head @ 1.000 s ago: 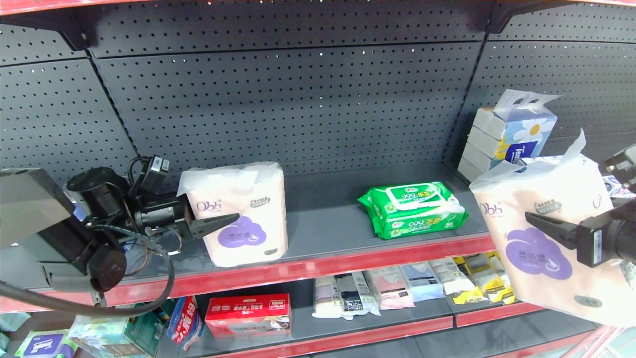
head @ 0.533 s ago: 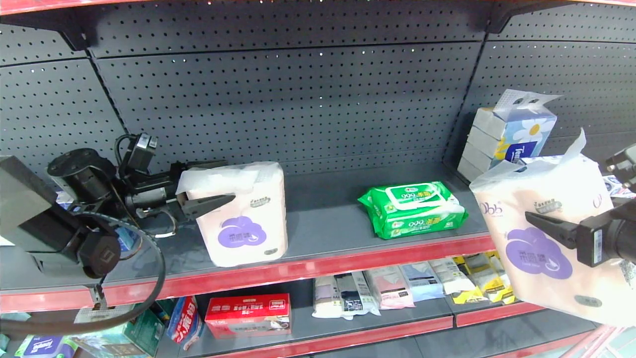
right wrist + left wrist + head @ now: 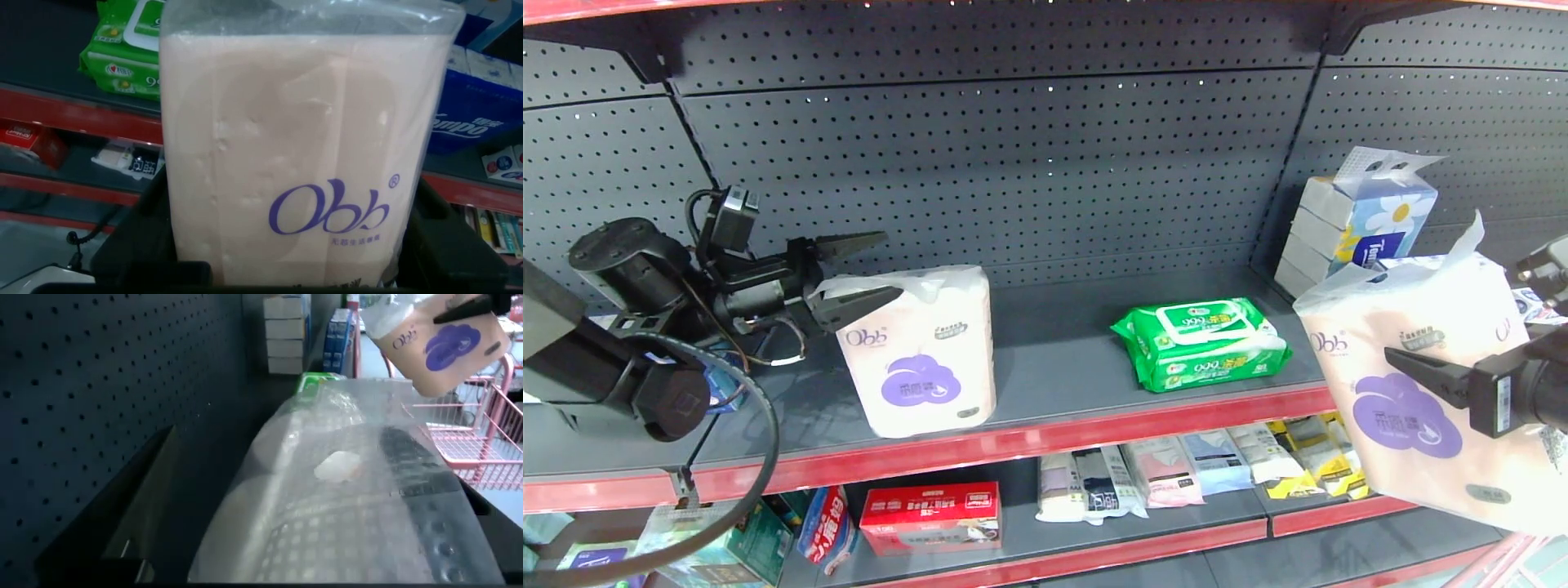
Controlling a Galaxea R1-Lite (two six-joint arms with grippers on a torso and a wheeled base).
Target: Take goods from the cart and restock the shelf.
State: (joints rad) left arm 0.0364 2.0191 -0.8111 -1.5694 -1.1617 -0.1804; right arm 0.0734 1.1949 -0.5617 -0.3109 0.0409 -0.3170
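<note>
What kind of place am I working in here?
Most likely a supermarket aisle: a pegboard-backed shelf with red edges, packaged goods such as the green wet wipes pack and toilet paper pack on it, and a pink shopping cart nearby.

This is a shop. Behind the left gripper (image 3: 894,263) rises dark perforated metal shelving (image 3: 1045,163) with red front edges. To the gripper's right lies a green plastic pack of wet wipes (image 3: 1201,343), and below it a red cardboard box (image 3: 931,516). Beyond it stands a pink wire shopping cart (image 3: 494,433).
</note>
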